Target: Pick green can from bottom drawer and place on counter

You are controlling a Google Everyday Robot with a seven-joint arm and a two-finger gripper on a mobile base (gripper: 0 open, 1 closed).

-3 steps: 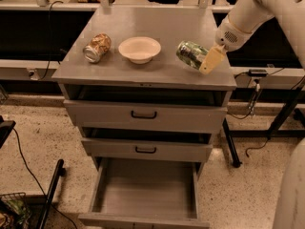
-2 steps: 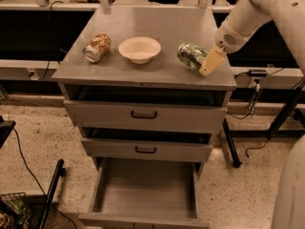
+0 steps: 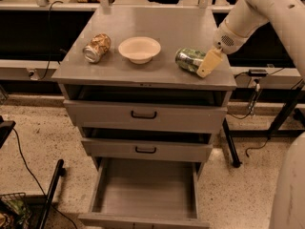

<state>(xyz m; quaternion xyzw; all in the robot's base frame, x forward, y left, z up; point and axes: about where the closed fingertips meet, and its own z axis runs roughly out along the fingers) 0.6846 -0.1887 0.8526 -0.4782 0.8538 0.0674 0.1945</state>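
The green can (image 3: 187,59) lies on its side at the right of the counter (image 3: 143,73), close to the front edge. My gripper (image 3: 200,67) comes in from the upper right and is opening at the can's right end. One tan finger (image 3: 208,62) shows in front of the can; the other is hidden behind it. The bottom drawer (image 3: 143,194) is pulled fully out, and its grey floor is bare.
A white bowl (image 3: 139,49) sits mid-counter, with a tan-and-gold can (image 3: 96,47) lying to its left. The two upper drawers (image 3: 143,116) stand slightly open. Black table legs (image 3: 286,113) and cables are at the right, and a black pole (image 3: 50,194) at the lower left.
My gripper and the green can have moved together slightly down and toward the counter's front edge. The bowl, the other can and the drawers have not moved.
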